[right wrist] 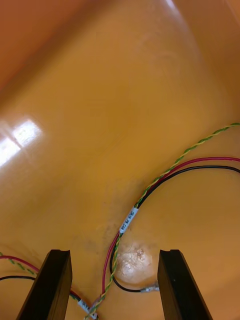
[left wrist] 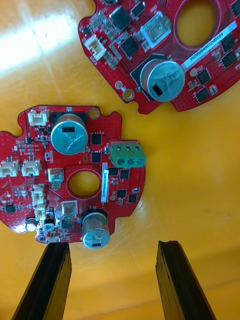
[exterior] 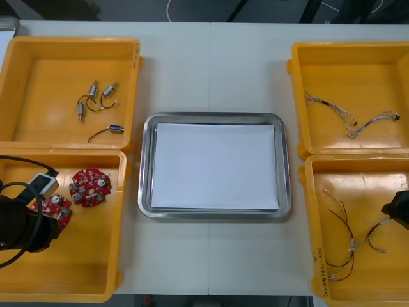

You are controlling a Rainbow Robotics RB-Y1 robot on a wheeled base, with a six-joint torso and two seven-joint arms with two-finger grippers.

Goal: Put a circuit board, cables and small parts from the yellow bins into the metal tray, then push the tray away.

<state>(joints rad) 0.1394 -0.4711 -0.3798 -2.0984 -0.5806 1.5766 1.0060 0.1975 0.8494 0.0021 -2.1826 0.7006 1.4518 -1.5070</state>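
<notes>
A light, smooth table (exterior: 211,64) carries a shiny rectangular metal tray (exterior: 146,166) with rounded corners and a white inside. Yellow plastic bins with raised walls stand on both sides of it.

Left of the tray, the far left bin (exterior: 38,70) contains small metal parts (exterior: 94,90) with thin dark leads. The near left bin (exterior: 83,268) contains round red circuit boards (exterior: 90,187) studded with silver cylindrical components. Right of the tray, the far right bin (exterior: 345,64) holds a pale twisted cable (exterior: 351,128), and the near right bin (exterior: 364,185) holds thin red and black cables (exterior: 351,246).

The left gripper (left wrist: 112,247) is held low inside the near left bin. Its black fingers (left wrist: 50,275) are spread wide and nothing is pinched. One board's edge lies just beyond a fingertip; contact cannot be told.

The right gripper (right wrist: 114,255) is lowered into the near right bin with its jaws likewise spread. The cables, joined there by a twisted yellow-green strand, run loose and unclamped between the fingers.
</notes>
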